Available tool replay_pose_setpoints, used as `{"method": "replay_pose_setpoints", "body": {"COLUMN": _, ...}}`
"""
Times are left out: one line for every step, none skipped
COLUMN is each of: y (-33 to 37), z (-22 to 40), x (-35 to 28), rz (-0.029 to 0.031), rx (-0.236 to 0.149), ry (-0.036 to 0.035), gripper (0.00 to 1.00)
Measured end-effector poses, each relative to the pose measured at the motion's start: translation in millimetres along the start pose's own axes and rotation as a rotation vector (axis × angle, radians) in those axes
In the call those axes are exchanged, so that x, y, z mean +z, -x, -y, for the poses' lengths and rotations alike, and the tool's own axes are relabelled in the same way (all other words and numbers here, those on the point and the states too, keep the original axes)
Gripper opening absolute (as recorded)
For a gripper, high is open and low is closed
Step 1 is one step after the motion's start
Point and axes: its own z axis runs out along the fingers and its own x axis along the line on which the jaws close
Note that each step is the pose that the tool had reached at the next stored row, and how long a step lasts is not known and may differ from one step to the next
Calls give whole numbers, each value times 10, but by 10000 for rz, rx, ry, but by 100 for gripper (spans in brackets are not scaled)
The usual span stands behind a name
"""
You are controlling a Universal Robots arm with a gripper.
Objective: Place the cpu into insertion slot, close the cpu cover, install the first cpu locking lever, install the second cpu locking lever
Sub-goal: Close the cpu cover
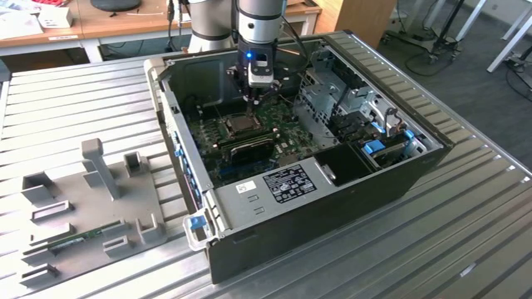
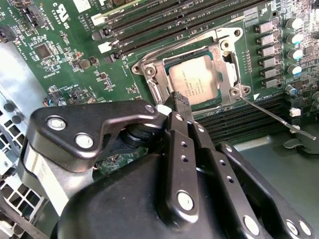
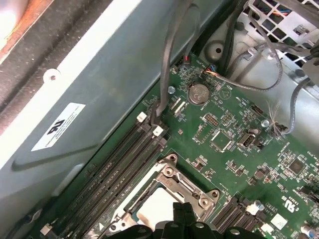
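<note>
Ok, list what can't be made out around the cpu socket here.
1. Second wrist view: the gripper hides one corner of the cpu cover, so whether that side is latched can't be checked.
2. First wrist view: the cpu is cut off by the picture's edge and partly covered by the gripper.
3. Exterior view: the insertion slot is too small to tell whether it is locked.

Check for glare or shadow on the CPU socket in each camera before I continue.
Second wrist view: the cpu is evenly lit, with a soft sheen on the cpu cover; the gripper hides one side of the insertion slot. First wrist view: a washed-out patch lies off the green board, and glare washes out the cpu in the slot. Exterior view: the slot sits in the case's shade.
</note>
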Motion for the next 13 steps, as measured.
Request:
{"method": "replay_pose_setpoints", "body": {"y": 0, "z": 0, "x": 0, "rz": 0, "rx": -5, "ry": 0, "gripper": 10}}
{"method": "replay_pose_setpoints", "body": {"y": 0, "z": 0, "x": 0, "rz": 0, "rx": -7, "ry": 0, "gripper": 10}}
{"method": "replay_pose_setpoints", "body": {"y": 0, "z": 0, "x": 0, "rz": 0, "rx": -8, "ry": 0, "gripper": 10}}
{"method": "replay_pose_setpoints", "body": {"y": 0, "z": 0, "x": 0, "rz": 0, "rx": -8, "ry": 0, "gripper": 10}}
{"method": "replay_pose_setpoints", "body": {"y": 0, "z": 0, "x": 0, "rz": 0, "rx": -8, "ry": 0, "gripper": 10}}
{"method": "replay_pose_setpoints", "body": {"y": 0, "z": 0, "x": 0, "rz": 0, "rx": -9, "ry": 0, "gripper": 10}}
{"method": "replay_pose_setpoints", "body": {"y": 0, "z": 0, "x": 0, "rz": 0, "rx": -9, "ry": 0, "gripper": 10}}
{"method": "replay_pose_setpoints", "body": {"y": 0, "z": 0, "x": 0, "rz": 0, "rx": -8, "ry": 0, "gripper": 10}}
{"method": "replay_pose_setpoints", "body": {"y": 0, "z": 0, "x": 0, "rz": 0, "rx": -9, "ry": 0, "gripper": 10}}
{"method": "replay_pose_setpoints", "body": {"y": 0, "z": 0, "x": 0, "rz": 0, "rx": -9, "ry": 0, "gripper": 10}}
{"method": "replay_pose_setpoints", "body": {"y": 0, "z": 0, "x": 0, "rz": 0, "rx": -9, "ry": 0, "gripper": 10}}
{"method": "replay_pose_setpoints", "body": {"y": 0, "z": 0, "x": 0, "rz": 0, "rx": -11, "ry": 0, "gripper": 10}}
{"method": "replay_pose_setpoints", "body": {"y": 0, "z": 0, "x": 0, "rz": 0, "rx": -26, "ry": 0, "gripper": 10}}
